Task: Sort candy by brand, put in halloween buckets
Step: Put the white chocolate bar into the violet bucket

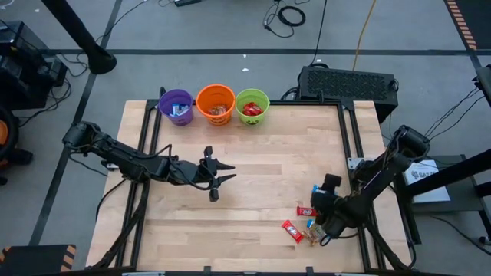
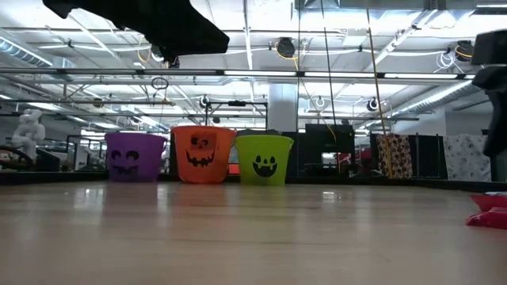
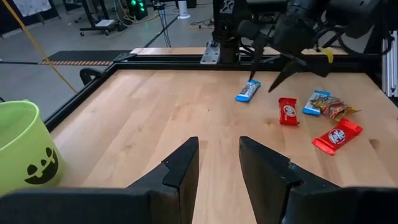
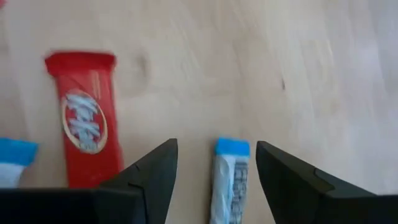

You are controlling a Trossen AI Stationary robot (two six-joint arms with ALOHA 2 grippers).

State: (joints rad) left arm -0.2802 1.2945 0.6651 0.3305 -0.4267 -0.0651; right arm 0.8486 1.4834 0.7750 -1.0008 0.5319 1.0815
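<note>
Near the table's right edge, the right gripper [image 4: 214,171] straddles a blue candy bar [image 4: 231,180], jaws part open.

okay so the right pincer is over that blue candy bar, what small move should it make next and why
Probably lower and close. The right pincer stands open with the blue candy bar lying between its fingers on the table, not yet gripped. The left pincer waits at mid-table.
</note>
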